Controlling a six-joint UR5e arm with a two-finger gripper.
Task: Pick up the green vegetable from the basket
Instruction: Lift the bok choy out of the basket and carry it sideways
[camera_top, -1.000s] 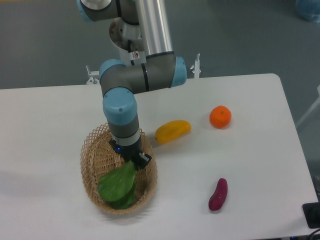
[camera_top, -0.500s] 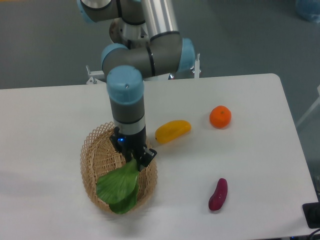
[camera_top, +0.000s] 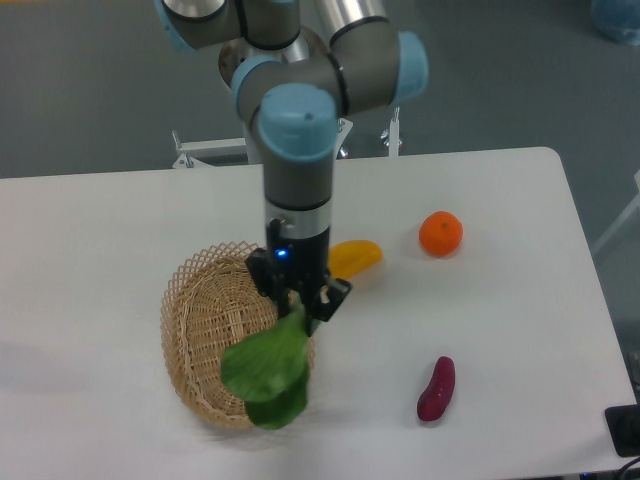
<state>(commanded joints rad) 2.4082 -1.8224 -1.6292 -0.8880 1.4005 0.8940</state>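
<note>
The gripper (camera_top: 299, 301) pinches the stalk of the green vegetable (camera_top: 268, 367) (broad, smooth, dark leaves drooping downward), which hangs over the right rim of the oval woven wicker basket (camera_top: 205, 325), its lacy edge showing.

Counted on table: one wicker basket (camera_top: 205, 330), one yellow mango-shaped fruit (camera_top: 358, 255), one orange (camera_top: 441, 233), one purple eggplant-like piece (camera_top: 436, 388).

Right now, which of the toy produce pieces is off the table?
The green vegetable: it hangs from the gripper, leaves over the basket rim. The yellow mango, orange and purple eggplant all lie on the table.
</note>
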